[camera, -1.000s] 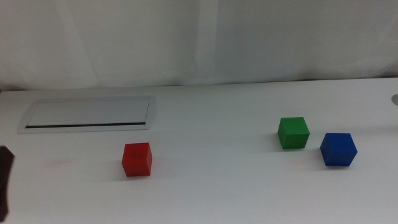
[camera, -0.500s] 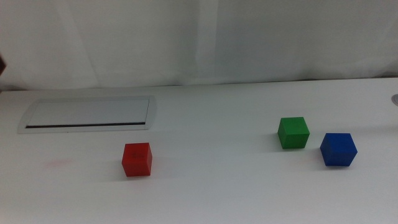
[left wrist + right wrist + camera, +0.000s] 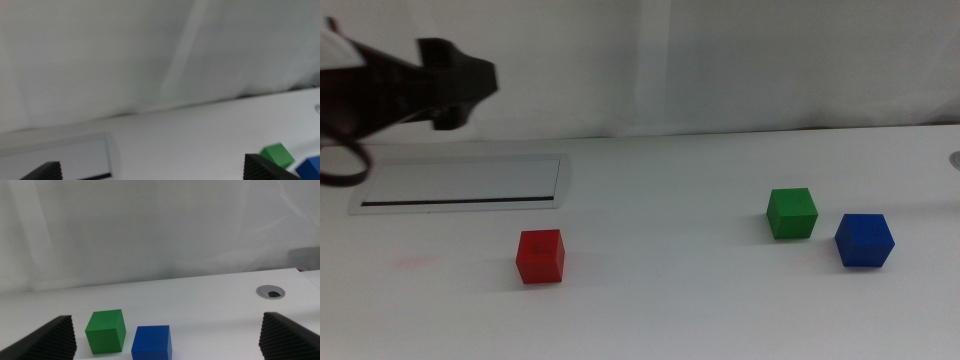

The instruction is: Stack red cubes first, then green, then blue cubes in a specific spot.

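Red cube (image 3: 540, 256): resting on the white worktop (image 3: 670, 300), left of centre and toward the near edge, upright, nothing touching it. A faint pinkish smear (image 3: 417, 263) on the worktop further left.

Green cube (image 3: 791, 213): on the worktop at right, further back than the red one and well apart from it. Also seen in the right wrist view (image 3: 104, 331) and at the edge of the left wrist view (image 3: 276, 154).

Blue cube (image 3: 864, 240): on the worktop just right of the green cube and slightly nearer, close beside it but with a gap showing between them; same in the right wrist view (image 3: 152, 342).

Left tool (image 3: 455, 82): raised high at far left, well above the worktop, on the near side of the rectangular grey inset panel (image 3: 460, 183) with its dark slot. Jaws spread wide apart in its wrist view, nothing between them. Well away from all three cubes.

Right tool (image 3: 165, 335): out of the middle view; in its own wrist view jaws spread wide, empty, well above the worktop and facing the green and blue cubes. Round grey grommet hole (image 3: 270, 291) in the worktop at far right.

White curtain backdrop (image 3: 720, 60) behind the worktop.
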Tool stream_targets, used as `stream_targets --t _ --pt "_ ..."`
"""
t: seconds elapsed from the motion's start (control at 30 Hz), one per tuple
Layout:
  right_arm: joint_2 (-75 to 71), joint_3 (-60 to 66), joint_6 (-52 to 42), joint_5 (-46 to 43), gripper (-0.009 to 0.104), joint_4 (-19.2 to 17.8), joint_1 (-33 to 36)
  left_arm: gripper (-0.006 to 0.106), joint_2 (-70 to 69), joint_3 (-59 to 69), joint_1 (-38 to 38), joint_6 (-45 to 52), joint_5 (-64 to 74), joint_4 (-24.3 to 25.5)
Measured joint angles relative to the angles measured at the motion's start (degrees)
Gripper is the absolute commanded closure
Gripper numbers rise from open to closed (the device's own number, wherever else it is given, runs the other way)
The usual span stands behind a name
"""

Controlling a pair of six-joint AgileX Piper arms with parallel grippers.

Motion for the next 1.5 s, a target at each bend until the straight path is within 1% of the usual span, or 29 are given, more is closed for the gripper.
stream_targets --t 0.17,0.2,0.3,0.33,0.47,0.53,0.73,0.9,0.97,1.13,1.5 --pt "0.0 0.0 0.0 0.0 -0.008 0.0 0.0 0.009 6.99 -2.59 -3.64 -2.51 0.65 0.17" --pt "0.0 0.0 0.0 0.0 -0.008 0.0 0.0 0.009 8.6 -3.12 -4.33 -3.92 1.16 1.04" --pt "0.0 0.0 0.0 0.0 -0.008 0.0 0.0 0.009 13.04 -5.13 -6.04 -9.25 3.86 5.91" --pt "0.0 0.0 0.0 0.0 -0.008 0.0 0.0 0.009 15.12 -6.29 -6.86 -12.0 5.61 8.54" --pt "0.0 0.0 0.0 0.0 -0.008 0.0 0.0 0.009 21.52 -9.6 -9.46 -19.72 10.67 15.69" --pt "0.0 0.0 0.0 0.0 -0.008 0.0 0.0 0.009 24.67 -10.71 -10.39 -22.24 12.24 16.92" --pt "0.0 0.0 0.0 0.0 -0.008 0.0 0.0 0.009 31.98 -11.43 -11.03 -29.46 15.0 17.66" --pt "0.0 0.0 0.0 0.0 -0.008 0.0 0.0 0.009 37.46 -11.52 -11.03 -32.51 17.5 18.61" --pt "0.0 0.0 0.0 0.0 -0.008 0.0 0.0 0.009 38.8 -11.52 -11.03 -32.95 17.61 18.83" --pt "0.0 0.0 0.0 0.0 -0.008 0.0 0.0 0.01 41.29 -11.52 -11.03 -35.38 17.83 21.28" --pt "0.0 0.0 0.1 0.0 -0.008 0.0 0.0 0.01 45.91 -11.52 -11.03 -38.44 16.26 21.88"
